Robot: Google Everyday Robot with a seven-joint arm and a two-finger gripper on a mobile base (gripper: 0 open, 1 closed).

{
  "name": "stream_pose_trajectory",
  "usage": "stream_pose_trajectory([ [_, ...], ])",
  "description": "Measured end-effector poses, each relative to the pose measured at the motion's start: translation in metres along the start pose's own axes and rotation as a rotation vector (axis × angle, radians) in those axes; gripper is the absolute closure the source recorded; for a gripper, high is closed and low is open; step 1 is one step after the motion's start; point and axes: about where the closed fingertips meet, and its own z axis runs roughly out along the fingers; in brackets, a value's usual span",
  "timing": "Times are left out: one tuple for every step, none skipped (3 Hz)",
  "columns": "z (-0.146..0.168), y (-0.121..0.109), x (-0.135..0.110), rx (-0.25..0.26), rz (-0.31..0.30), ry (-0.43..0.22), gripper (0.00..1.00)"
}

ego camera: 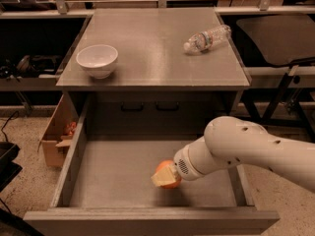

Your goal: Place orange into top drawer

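The top drawer (98,181) is pulled wide open, a grey shallow box under the grey cabinet. The orange (167,173) is low inside it, right of the middle, close to the drawer floor. My gripper (165,177) reaches in from the right on a white arm and is opening at the orange, a pale fingertip (160,179) across its front. I cannot tell whether the orange touches the floor.
On the cabinet top stand a white bowl (97,60) at the left and a lying clear water bottle (206,38) at the right. A cardboard box (55,136) sits on the floor left of the drawer. A dark chair (275,38) stands at right.
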Motion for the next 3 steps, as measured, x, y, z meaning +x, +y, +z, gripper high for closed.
stream_pose_trajectory([
  [0.0,0.0,0.0,0.0,0.0,0.0,0.59],
  [0.0,0.0,0.0,0.0,0.0,0.0,0.36],
  [0.0,0.0,0.0,0.0,0.0,0.0,0.13],
])
